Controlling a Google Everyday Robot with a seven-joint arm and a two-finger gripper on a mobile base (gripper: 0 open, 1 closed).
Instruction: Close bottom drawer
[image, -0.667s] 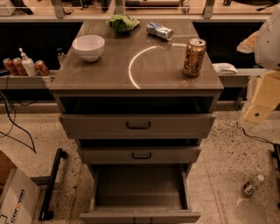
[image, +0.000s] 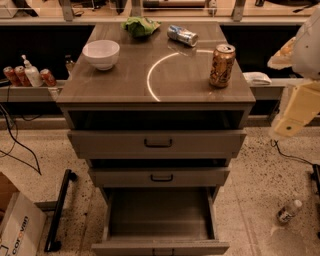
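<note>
The bottom drawer (image: 159, 215) is the lowest of three grey-brown drawers and is pulled far out. Its deep box is empty, and its flat front (image: 160, 247) lies at the lower edge of the view. The middle drawer (image: 160, 177) and the top drawer (image: 158, 143) stand partly open, each with a small black bar handle. My arm's cream-coloured end with the gripper (image: 294, 116) hangs at the right edge, higher than the cabinet top. It is right of the cabinet and apart from it, well above the bottom drawer.
On the cabinet top stand a white bowl (image: 101, 53), an upright can (image: 222, 65), a lying can (image: 182, 35) and a green bag (image: 141, 26). On the floor are a bottle (image: 289, 211) at the right, and a cardboard box (image: 17, 225) and black bar (image: 60, 210) at the left.
</note>
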